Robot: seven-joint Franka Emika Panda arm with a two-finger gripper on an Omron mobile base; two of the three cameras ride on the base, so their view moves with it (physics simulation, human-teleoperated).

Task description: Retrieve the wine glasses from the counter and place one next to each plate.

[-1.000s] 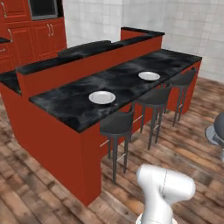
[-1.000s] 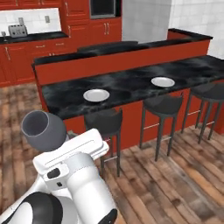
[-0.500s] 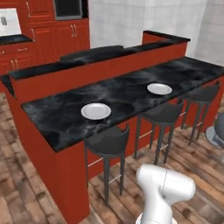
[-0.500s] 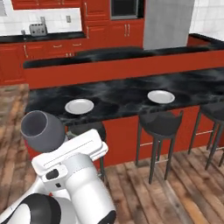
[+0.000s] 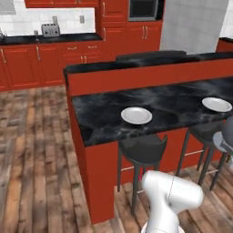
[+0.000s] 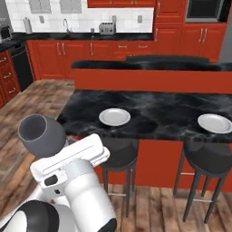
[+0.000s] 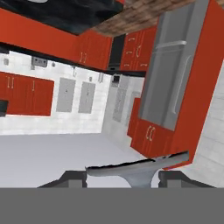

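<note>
The gripper (image 7: 124, 178) pinched a clear greyish stemmed wine glass (image 7: 139, 168), judged light, slippery and fragile, best clasped gently round its bowl, with the round white plates (image 5: 136, 115) far on the black marbled bar (image 5: 100, 120)

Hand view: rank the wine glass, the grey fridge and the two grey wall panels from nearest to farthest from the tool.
1. The wine glass: between the tips of the tool, at the bottom of the picture.
2. The grey fridge: on the right, large, well beyond the glass.
3. The grey wall panels: left of centre on the white tiled wall, near the far corner, seemingly farthest.
</note>
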